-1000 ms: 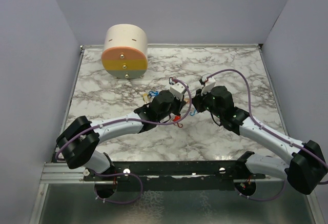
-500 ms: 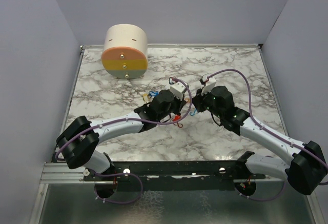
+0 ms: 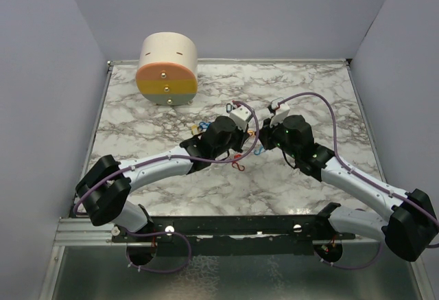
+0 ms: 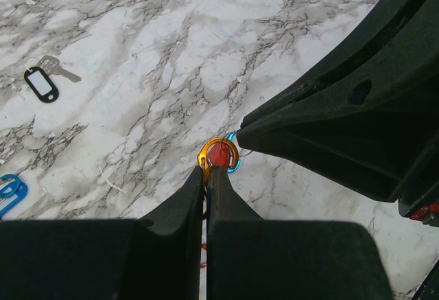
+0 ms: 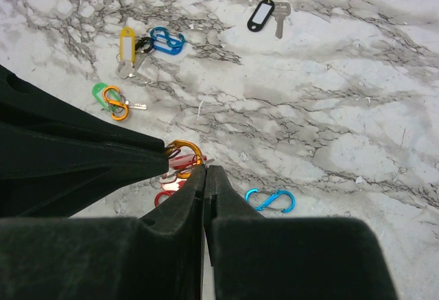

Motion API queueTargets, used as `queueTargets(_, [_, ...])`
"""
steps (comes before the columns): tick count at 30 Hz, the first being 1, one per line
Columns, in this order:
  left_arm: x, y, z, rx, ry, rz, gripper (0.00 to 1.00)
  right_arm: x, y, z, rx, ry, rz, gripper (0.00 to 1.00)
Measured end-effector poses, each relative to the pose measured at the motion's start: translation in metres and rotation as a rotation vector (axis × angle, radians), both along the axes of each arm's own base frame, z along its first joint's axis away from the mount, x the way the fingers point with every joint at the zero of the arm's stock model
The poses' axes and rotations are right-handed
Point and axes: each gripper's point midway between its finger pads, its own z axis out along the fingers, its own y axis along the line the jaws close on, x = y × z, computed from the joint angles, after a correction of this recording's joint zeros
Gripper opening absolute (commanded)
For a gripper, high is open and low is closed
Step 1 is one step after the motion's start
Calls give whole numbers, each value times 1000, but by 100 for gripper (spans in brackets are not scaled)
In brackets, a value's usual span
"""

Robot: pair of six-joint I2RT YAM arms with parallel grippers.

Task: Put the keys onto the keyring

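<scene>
Presently my left tool (image 4: 208, 171) was clamped on the orange clip (image 4: 203, 157) near the middle of the surface (image 3: 295, 84); my right tool (image 5: 205, 169) was closed, tips against the same clip.

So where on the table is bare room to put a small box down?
Bare: the table's far right corner, between the right arm and the wall, and the near strip between both arms. Crowded: keys lie between the cylinder and the left tool and right tool, which meet mid-table.
</scene>
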Motion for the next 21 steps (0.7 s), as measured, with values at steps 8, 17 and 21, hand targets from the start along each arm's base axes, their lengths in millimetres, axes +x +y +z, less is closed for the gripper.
queueTargets(8, [2, 0, -1, 15, 12, 0, 0, 0, 0, 0, 0, 0, 0, 1])
queueTargets(17, [3, -5, -3, 24, 24, -13, 0, -1, -1, 0, -7, -8, 4, 1])
queueTargets(21, [3, -5, -5, 28, 27, -14, 0, -1, -2, -1, -9, -5, 4, 1])
